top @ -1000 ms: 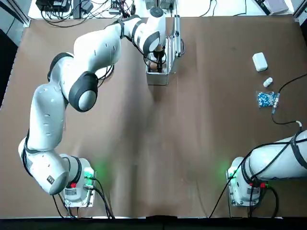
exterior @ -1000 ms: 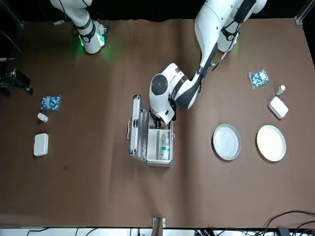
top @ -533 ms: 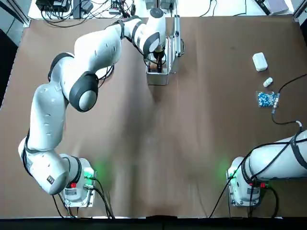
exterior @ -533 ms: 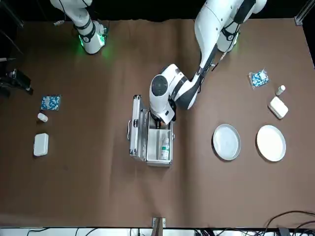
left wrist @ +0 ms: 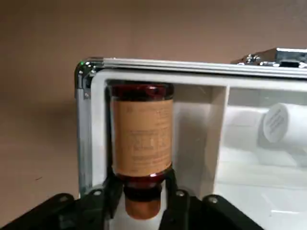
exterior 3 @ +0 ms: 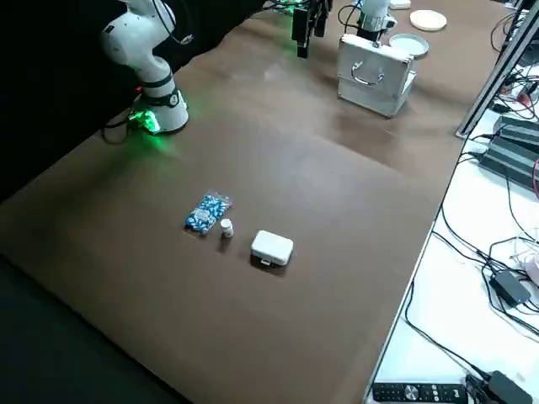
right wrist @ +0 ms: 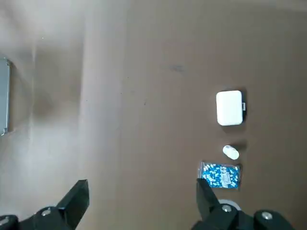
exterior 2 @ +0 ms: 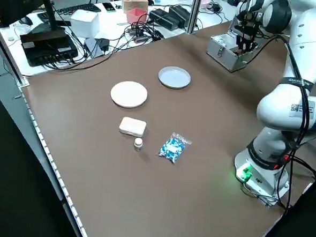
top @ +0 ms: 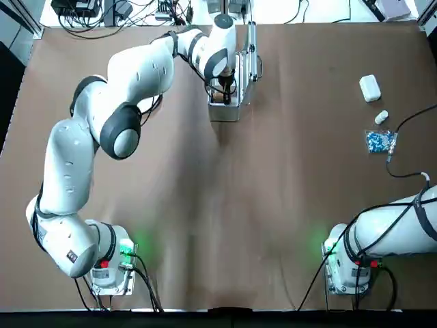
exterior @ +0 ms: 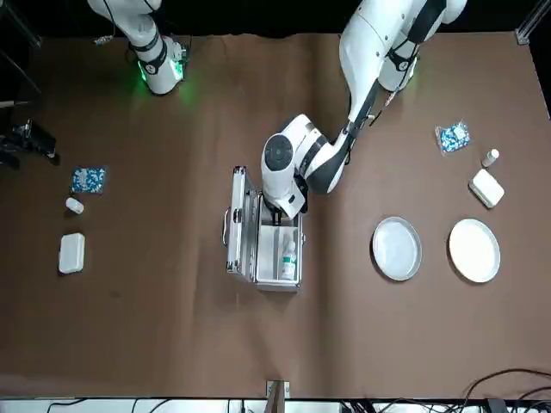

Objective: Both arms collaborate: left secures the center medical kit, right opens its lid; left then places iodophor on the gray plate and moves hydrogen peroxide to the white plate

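"Presently, where's the iodophor (left wrist: 143, 136)?"

"Lying in the end compartment of the case (exterior: 278, 280), left of centre in the left wrist view, its orange cap (left wrist: 142, 209) towards the lower edge. The left gripper (left wrist: 142, 178) has a finger on either side of its neck, parted about as wide as the bottle body. I see a little space by the cap, so I'd judge nothing is gripped yet."

"Why the neck?"

"Probably because it's narrow, and the compartment walls crowd the body. The fingers must close evenly, or the glass could knock the wall on the way up."

"And the hydrogen peroxide (exterior: 288, 261)?"

"Past the divider (left wrist: 216, 139), in the case's lower part in the front view. The lid (exterior: 239, 228) stands open on the left, presumably to leave both bottles reachable."

"The plates?"

"Right of centre there: the gray plate (exterior: 397, 249) nearer the case, the white plate (exterior: 474, 250) beyond."

"The other arm?"

"The right gripper (right wrist: 143, 186) waits well apart from the case, wide open and empty, at the lower edge of its wrist view."
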Robot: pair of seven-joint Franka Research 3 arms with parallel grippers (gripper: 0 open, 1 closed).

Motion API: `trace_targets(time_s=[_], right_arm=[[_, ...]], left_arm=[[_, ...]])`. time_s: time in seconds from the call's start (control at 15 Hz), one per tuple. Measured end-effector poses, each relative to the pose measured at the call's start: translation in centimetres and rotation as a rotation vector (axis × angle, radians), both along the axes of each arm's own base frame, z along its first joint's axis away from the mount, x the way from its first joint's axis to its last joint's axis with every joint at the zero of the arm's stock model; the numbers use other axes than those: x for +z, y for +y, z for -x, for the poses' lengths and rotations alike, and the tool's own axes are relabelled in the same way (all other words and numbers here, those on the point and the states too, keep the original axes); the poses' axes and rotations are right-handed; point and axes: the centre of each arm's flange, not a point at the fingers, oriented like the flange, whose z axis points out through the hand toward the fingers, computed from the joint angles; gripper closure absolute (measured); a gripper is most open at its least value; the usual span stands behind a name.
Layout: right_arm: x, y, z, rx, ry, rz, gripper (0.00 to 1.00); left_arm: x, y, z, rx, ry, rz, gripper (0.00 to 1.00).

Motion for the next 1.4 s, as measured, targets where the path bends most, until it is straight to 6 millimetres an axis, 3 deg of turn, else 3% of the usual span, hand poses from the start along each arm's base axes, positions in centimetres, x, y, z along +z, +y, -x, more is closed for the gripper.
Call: trace_targets(time_s=[0.07,0.73,1.13,1.4], right_arm=[[0.0,0.0,0.0,0.0,0.0,0.0,0.01],[-0.2,0.0,0.0,0.001,0.005,0.0,0.01],[-0.4,0.1,0.0,0.002,0.007,0.0,0.01],[-0.7,0.6,-0.2,0.011,0.014,0.0,0.01]], left_arm=[[0.0,-0.1,0.1,-0.002,-0.001,0.003,0.67],[1.4,0.2,-1.0,0.018,-0.027,0.026,0.67],[8.8,3.3,-4.5,0.091,-0.094,0.101,0.67],[12.9,7.3,-7.5,0.183,-0.103,0.163,0.67]])
